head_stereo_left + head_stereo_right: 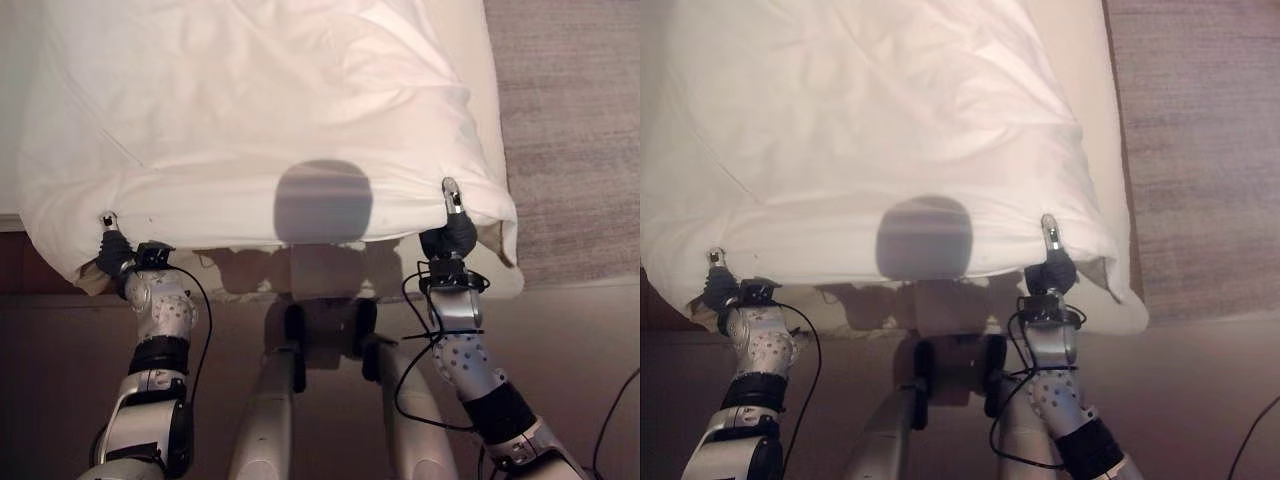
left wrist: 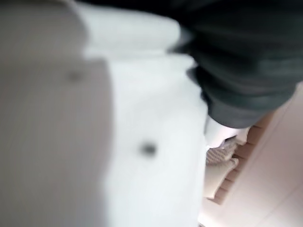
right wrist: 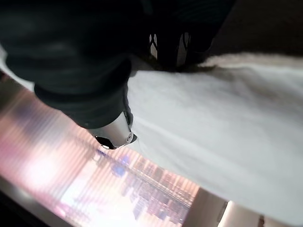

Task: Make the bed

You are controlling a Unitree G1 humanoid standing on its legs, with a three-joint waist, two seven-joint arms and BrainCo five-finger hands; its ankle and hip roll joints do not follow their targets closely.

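Bed, near edge: white duvet held at two points by both hands.

Left hand point(image 1: 113, 248) at the duvet's point(image 1: 270, 120) near left corner, thumb over the hem, fingers tucked beneath, pinching the cloth; duvet spread rumpled across the bed point(image 1: 470, 55), its near edge hanging over the foot; right hand point(image 1: 452, 228) near the right corner, thumb likewise on top of the hem, fingers under, clamped on the fabric; grey carpet point(image 1: 570, 130) on the floor right of the bed.
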